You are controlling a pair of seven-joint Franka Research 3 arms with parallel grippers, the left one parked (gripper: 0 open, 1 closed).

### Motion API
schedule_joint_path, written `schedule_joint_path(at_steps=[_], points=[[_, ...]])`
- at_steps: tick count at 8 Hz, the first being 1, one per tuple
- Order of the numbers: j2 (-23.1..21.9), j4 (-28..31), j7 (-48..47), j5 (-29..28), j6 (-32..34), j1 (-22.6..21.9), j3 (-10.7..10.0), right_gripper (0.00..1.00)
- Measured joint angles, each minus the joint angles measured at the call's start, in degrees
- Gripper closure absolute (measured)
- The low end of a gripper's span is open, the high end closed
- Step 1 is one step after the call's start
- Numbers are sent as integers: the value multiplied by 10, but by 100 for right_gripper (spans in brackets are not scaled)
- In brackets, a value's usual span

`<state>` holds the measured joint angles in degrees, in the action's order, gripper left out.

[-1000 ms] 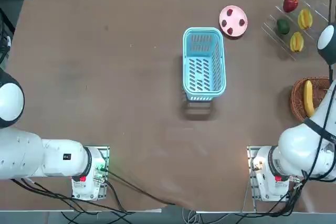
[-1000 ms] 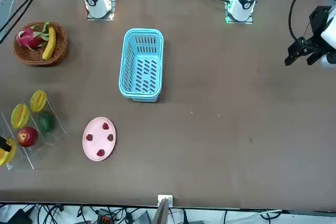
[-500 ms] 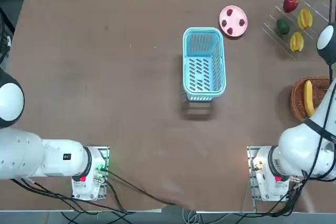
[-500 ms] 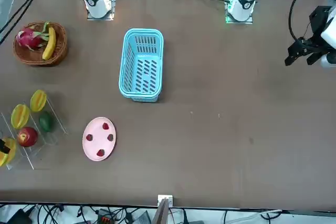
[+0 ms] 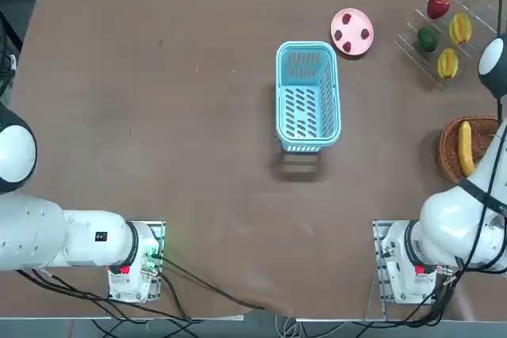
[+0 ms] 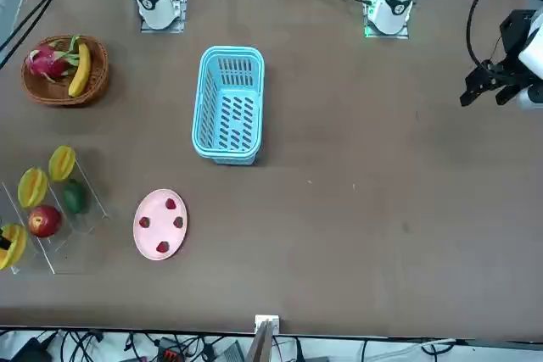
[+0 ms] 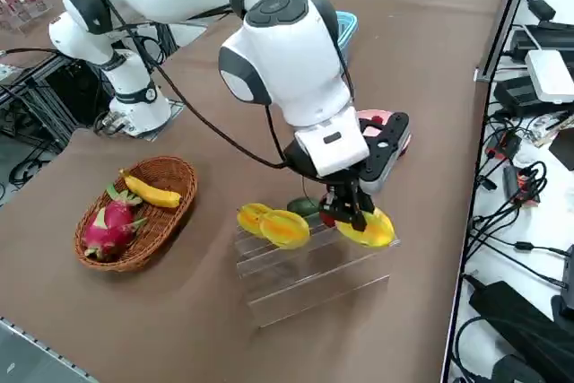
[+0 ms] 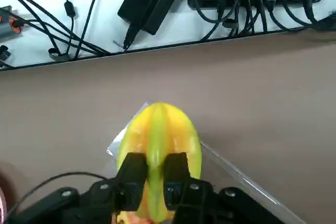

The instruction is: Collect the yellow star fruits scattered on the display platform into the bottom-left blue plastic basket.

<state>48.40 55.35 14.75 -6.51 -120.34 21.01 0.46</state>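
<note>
**Ana:** Fingers of the right gripper [image 8: 156, 174] sit pinched on a ridge of one bright yellow, ridged star fruit [image 8: 159, 145], which lies at the far end of the clear acrylic tiered display platform [image 7: 309, 271]. The fruit has not yet left the rack.

**Ben:** And the other fruits on that rack?

**Ana:** Two more yellow star fruits [image 5: 460, 28] [image 5: 447, 62] rest on the slanted tiers, untouched. A red round fruit [image 5: 437, 5] and a green round fruit [image 5: 428, 39] sit among them; neither belongs to the job.

**Ben:** Anything in the target yet?

**Ana:** No. The light blue rectangular plastic basket with slotted walls [image 5: 308, 97] stands near the table's middle, well apart from the rack, and its floor shows bare. Just beyond it lies a round pink plate [image 5: 352, 31] with small red pieces, and a round brown wicker basket [image 5: 453, 148] holding a long yellow banana [image 5: 465, 148] sits near the robot's right.

**Ben:** So how far along?

**Ana:** By her reading, barely begun: the first of three fruits is gripped, none delivered. The carry to the basket and two further fetches remain.
</note>
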Motion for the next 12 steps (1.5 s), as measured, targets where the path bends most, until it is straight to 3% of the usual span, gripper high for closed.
schedule_joint_path(at_steps=[3, 5, 7, 10, 12], points=[[-1, -7, -5, 0, 21, 0, 0, 78], [-19, -23, -48, 10, 102, -4, 1, 78], [-77, -34, -119, 27, 214, -29, 4, 78], [-168, -14, -300, 27, 371, -114, 15, 80], [-217, 60, -448, 28, 393, -223, 20, 80]])
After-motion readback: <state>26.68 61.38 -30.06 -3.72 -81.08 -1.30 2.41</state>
